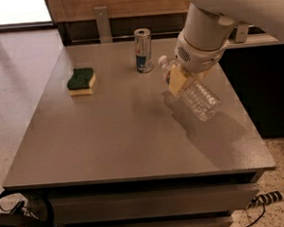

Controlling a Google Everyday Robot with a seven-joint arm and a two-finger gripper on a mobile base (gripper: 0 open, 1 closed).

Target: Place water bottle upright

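The water bottle [200,99] is clear ribbed plastic with a white cap. It hangs tilted above the right side of the grey table [119,141], cap up and to the left, base down and to the right, casting a shadow below. My gripper [178,82] comes down from the big white arm at the upper right. Its yellowish fingers [176,80] are shut on the bottle's middle, hiding the label.
A slim silver-and-blue can [143,50] stands upright at the back of the table, just left of the bottle's cap. A green-and-yellow sponge [81,80] lies at the back left. The table's right edge is close to the bottle.
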